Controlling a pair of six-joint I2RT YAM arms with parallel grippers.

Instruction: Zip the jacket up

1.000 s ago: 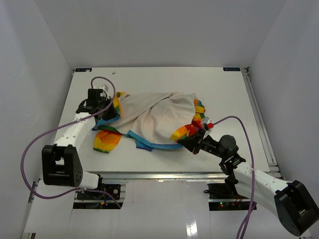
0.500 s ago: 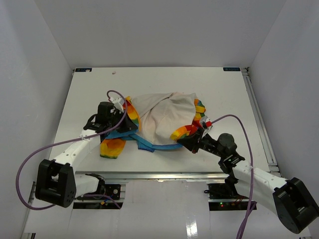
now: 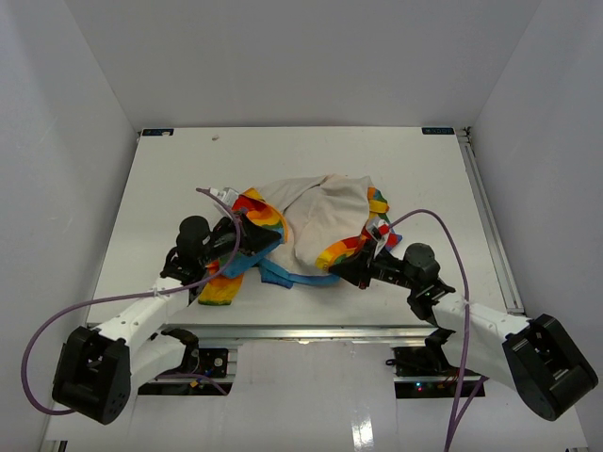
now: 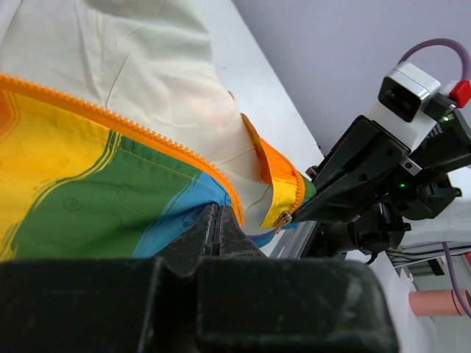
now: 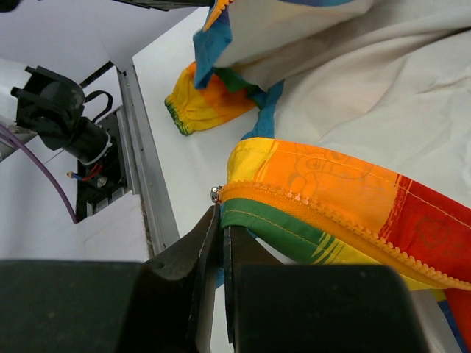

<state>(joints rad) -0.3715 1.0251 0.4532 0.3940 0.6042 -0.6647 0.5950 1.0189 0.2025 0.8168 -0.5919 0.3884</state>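
Note:
The jacket [image 3: 316, 217] lies bunched at the table's middle, cream lining up, with rainbow edges showing. My left gripper [image 3: 247, 247] is shut on the jacket's left front edge, pinching blue and green fabric [image 4: 110, 213] beside the orange zipper teeth [image 4: 169, 151]. My right gripper [image 3: 341, 271] is shut on the other front edge, at the bottom end of its orange zipper tape [image 5: 309, 202], next to a small metal stop [image 5: 215, 194]. A brass zipper slider [image 4: 281, 218] hangs on the yellow-orange edge in the left wrist view, just ahead of the right gripper's fingers [image 4: 346, 187]. The two held edges are close together.
A rainbow sleeve cuff [image 3: 219, 288] lies near the table's front edge and also shows in the right wrist view [image 5: 206, 103]. The metal rail [image 5: 143, 184] of the table's front edge runs just below both grippers. White walls enclose the table.
My left gripper has pulled its jacket edge from the far left toward the middle and front, folding the jacket over. My right gripper shifted slightly left. The two held edges are now close.

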